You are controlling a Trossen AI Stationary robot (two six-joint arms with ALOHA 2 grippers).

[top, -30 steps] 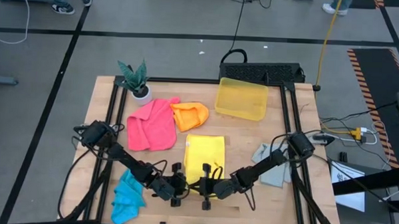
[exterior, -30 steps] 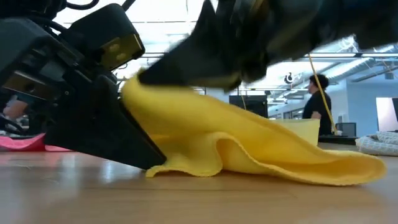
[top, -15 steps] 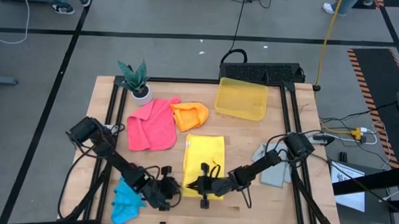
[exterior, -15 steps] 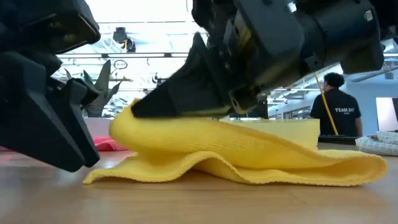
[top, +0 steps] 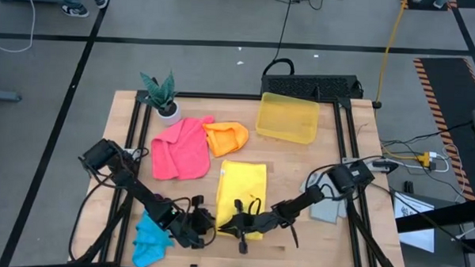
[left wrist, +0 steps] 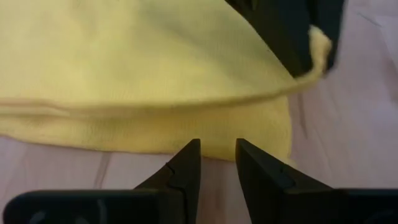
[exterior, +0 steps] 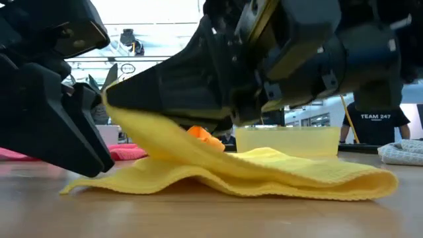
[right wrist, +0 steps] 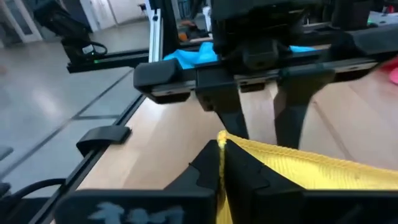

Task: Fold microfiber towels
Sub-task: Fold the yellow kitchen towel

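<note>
The right gripper [top: 228,223] is low in the middle of the high view, its fingers pinched on the near corner of the yellow towel [top: 243,189]. The right wrist view shows the cloth's edge caught between the two dark fingers [right wrist: 208,163], which are all but closed on it. In the low view the corner is lifted off the table [top: 292,163], and the cloth slopes from the gripper down to the flat part on the wood.

The left gripper [top: 205,225] sits just to the left of the right one in the high view, near the same edge of the yellow towel. Its fingers [left wrist: 186,163] stand partly apart with a narrow gap and hold nothing. The towel's folded edge lies just ahead of them.

The yellow towel lies in the lower middle of the high view, already looking doubled along its length. The pink towel [top: 180,147] and the orange towel [top: 226,136] are at the upper left, unfolded and crumpled. The blue towel [top: 151,233] is bunched at the lower left, and the grey towel [top: 326,202] lies at the right under the right arm.

The step in hand looks like the second fold of the yellow towel. The next move probably calls for lowering the lifted corner and letting it go. The cloth is soft and may slump or slide, so the left gripper may need to steady it.
</note>
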